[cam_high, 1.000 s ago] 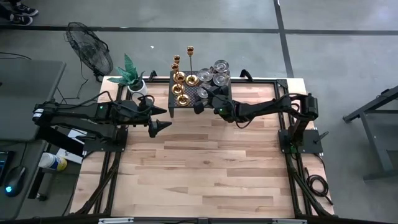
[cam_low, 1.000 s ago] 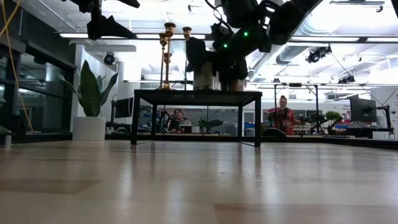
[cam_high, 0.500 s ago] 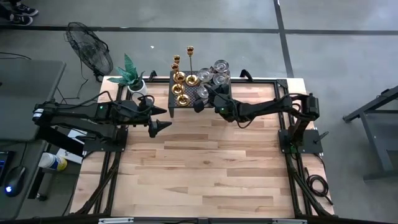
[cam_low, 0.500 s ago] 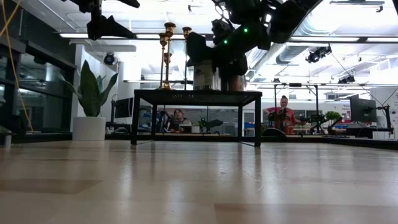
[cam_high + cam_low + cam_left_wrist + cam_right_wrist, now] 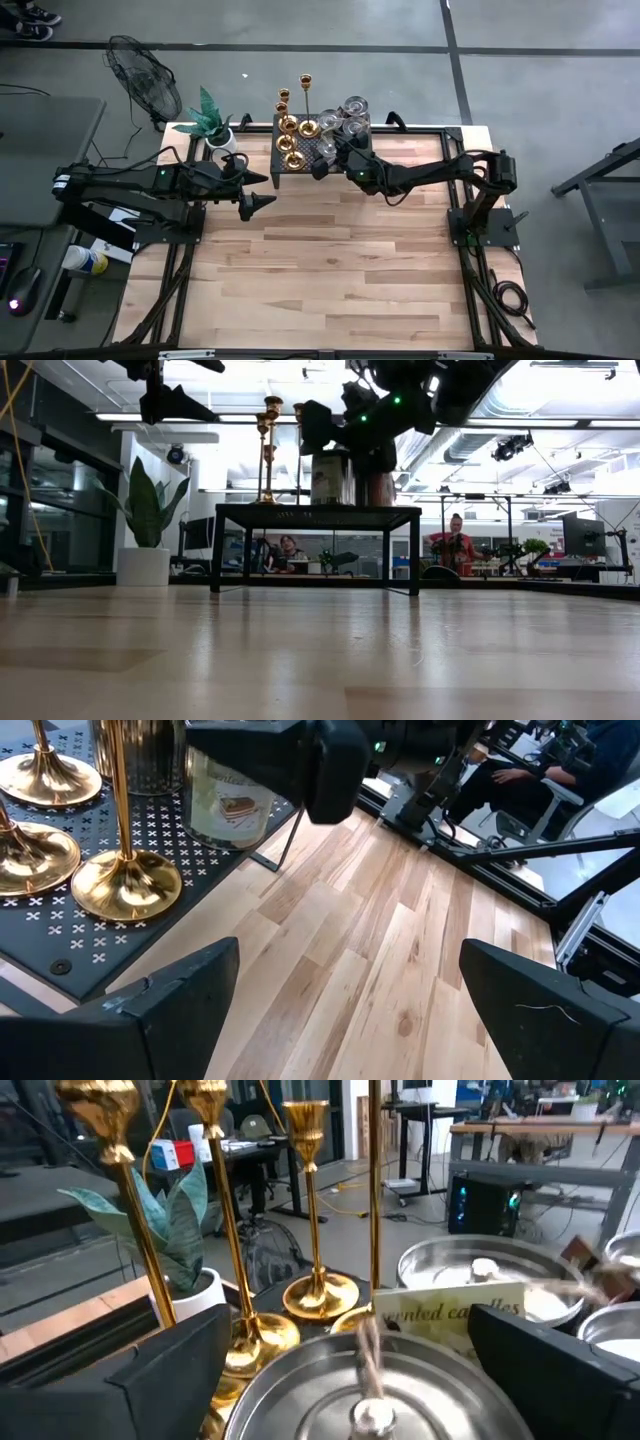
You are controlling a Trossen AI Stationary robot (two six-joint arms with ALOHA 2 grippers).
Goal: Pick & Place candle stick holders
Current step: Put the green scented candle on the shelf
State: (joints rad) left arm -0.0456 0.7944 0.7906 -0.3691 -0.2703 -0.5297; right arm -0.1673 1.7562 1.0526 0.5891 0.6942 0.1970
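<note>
Right gripper [image 5: 322, 163] rose slightly over stand, jaws apart; shiny gold candle stick holders [image 5: 289, 135], flared bases, slim stems.

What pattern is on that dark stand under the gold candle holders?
Small white crosses on a black stand, clearest in the left wrist view beside a gold candle holder.

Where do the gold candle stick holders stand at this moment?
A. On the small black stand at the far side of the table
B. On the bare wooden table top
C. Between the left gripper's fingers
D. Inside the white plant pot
A: the candle stick holders stand upright on the black stand, beside the silver candle tins; the left gripper is open and holds nothing.
</note>
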